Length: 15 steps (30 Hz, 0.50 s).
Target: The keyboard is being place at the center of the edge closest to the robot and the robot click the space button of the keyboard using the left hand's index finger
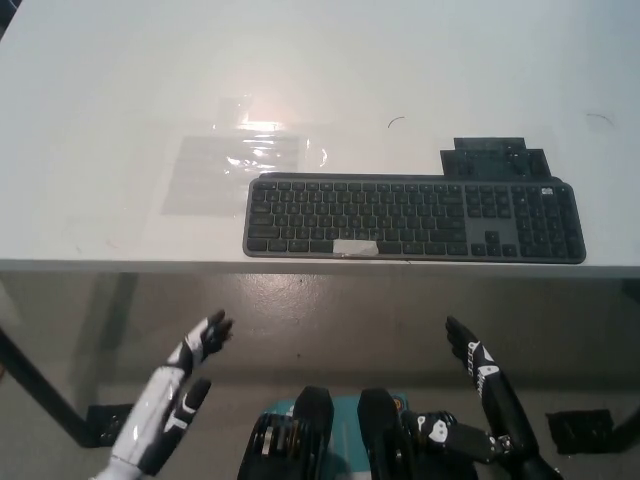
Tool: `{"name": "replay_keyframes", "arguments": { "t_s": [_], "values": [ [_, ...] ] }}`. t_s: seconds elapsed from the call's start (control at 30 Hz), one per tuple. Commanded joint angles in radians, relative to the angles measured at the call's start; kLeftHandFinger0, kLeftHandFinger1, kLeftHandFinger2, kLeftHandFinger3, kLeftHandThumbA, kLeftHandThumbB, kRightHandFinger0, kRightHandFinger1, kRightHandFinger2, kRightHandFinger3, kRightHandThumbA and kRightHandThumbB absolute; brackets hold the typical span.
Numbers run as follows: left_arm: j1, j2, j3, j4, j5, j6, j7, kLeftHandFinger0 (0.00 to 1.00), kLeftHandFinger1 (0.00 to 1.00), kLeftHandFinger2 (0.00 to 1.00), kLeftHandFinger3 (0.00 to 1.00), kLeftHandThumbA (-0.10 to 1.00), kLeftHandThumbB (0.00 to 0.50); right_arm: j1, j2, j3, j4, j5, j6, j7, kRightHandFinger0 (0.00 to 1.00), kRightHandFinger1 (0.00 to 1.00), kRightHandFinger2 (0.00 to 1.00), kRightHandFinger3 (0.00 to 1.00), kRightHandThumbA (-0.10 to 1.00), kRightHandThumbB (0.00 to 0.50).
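A dark grey keyboard (pixel 414 219) lies flat on the white table (pixel 120 90), close to its near edge and a little right of the middle. A pale strip marks its space bar (pixel 355 247). My white left hand (pixel 190 365) hangs below the table edge at the lower left, fingers held together and pointing up toward the table, well short of the keyboard. My black right hand (pixel 478 365) rests open at the lower right, also below the table edge.
A clear plastic sheet (pixel 240 165) lies on the table left of and behind the keyboard. A dark flat object (pixel 495 157) sits just behind the keyboard's right part. Table legs and the floor show under the near edge.
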Motion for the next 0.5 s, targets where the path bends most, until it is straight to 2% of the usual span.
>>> {"name": "replay_keyframes", "arguments": {
  "t_s": [0.0, 0.03, 0.13, 0.2, 0.3, 0.47],
  "values": [
    [-0.046, 0.02, 0.01, -0.118, 0.185, -0.048, 0.011, 0.01, 0.0, 0.05, 1.0, 1.0, 0.354, -0.016, -0.004, 0.002, -0.005, -0.013, -0.064, 0.004, 1.0, 1.0, 1.0, 1.0, 1.0, 0.331],
    [-0.057, 0.013, 0.011, -0.126, 0.226, -0.052, 0.024, 0.0, 0.0, 0.0, 1.0, 1.0, 0.353, -0.015, -0.004, 0.003, -0.005, -0.013, -0.064, 0.005, 1.0, 1.0, 1.0, 1.0, 1.0, 0.33],
    [-0.102, -0.011, 0.001, -0.142, 0.295, -0.014, 0.03, 0.0, 0.0, 0.0, 1.0, 1.0, 0.373, -0.013, -0.004, 0.006, -0.003, -0.019, -0.064, 0.006, 1.0, 1.0, 1.0, 1.0, 1.0, 0.338],
    [-0.144, -0.028, -0.013, -0.121, 0.348, 0.007, 0.031, 0.0, 0.0, 0.0, 1.0, 1.0, 0.351, -0.013, -0.004, 0.006, -0.002, -0.025, -0.07, 0.002, 1.0, 1.0, 1.0, 1.0, 1.0, 0.34],
    [-0.197, -0.055, -0.029, -0.093, 0.408, 0.047, 0.029, 0.0, 0.0, 0.0, 1.0, 1.0, 0.386, -0.015, -0.005, 0.005, -0.004, -0.023, -0.063, 0.006, 1.0, 1.0, 1.0, 1.0, 1.0, 0.337],
    [-0.286, -0.072, -0.064, -0.008, 0.437, 0.096, -0.002, 0.0, 0.0, 0.01, 1.0, 1.0, 0.376, -0.013, -0.002, 0.002, -0.007, -0.017, -0.062, 0.007, 1.0, 1.0, 1.0, 1.0, 1.0, 0.341]
  ]
}}
